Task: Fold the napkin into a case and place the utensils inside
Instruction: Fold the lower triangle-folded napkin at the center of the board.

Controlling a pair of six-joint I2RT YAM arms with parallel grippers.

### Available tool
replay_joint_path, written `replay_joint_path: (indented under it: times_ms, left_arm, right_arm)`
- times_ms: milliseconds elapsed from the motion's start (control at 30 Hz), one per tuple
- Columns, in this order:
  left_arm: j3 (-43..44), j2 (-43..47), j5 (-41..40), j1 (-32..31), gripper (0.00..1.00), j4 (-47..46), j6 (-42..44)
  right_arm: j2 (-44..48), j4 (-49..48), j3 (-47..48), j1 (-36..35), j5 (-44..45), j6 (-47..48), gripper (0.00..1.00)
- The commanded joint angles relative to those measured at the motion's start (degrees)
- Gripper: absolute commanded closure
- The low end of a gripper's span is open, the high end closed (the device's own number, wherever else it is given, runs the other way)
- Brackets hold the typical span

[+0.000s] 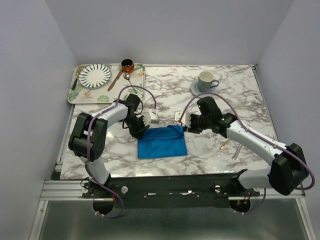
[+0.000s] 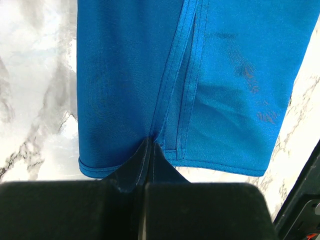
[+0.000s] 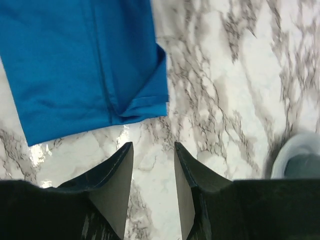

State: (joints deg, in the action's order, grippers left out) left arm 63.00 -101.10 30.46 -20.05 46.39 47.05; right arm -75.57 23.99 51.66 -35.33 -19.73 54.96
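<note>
The blue napkin [image 1: 162,142] lies folded into a rough rectangle on the marble table, with two hemmed edges meeting along its middle [image 2: 185,65]. My left gripper [image 1: 141,131] is at its left edge, and its jaws [image 2: 150,143] are shut on the cloth where the hems meet. My right gripper [image 1: 186,125] stands open just off the napkin's far right corner [image 3: 150,105], with only bare marble between its fingertips [image 3: 153,146]. The utensils, a gold one [image 1: 223,145] and a silver one [image 1: 237,151], lie partly hidden beside the right forearm.
A tray [image 1: 75,95] at the back left holds a striped plate [image 1: 95,75], a brown-handled spoon [image 1: 117,80] and a small copper pot [image 1: 127,64]. A grey cup on a saucer [image 1: 205,81] stands at the back right, and its saucer [image 3: 299,157] shows in the right wrist view.
</note>
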Motion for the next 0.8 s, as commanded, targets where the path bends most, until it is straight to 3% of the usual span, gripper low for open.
replay_joint_path:
  times_ms: [0,133,367,767]
  left_arm:
    - [-1.39,-1.21,-3.21,0.01,1.00,0.01,0.33]
    - [-1.30,-1.29,-3.12,-0.16,1.00,-0.16,0.15]
    - [-1.39,-0.85,-3.65,-0.16,1.00,0.01,0.33]
    - [-1.83,-0.33,-3.91,-0.25,1.00,-0.07,0.33]
  right_arm:
    - [-5.43,5.63,8.78,5.17,-4.61,-26.71,0.56]
    - [-11.87,8.62,14.24,8.34,-10.94,-42.78,0.58]
    - [-19.69,7.83,15.40,9.75,-17.18,-56.52,0.58]
    - [-26.99,5.72,16.19,9.93,-18.60,-62.52,0.57]
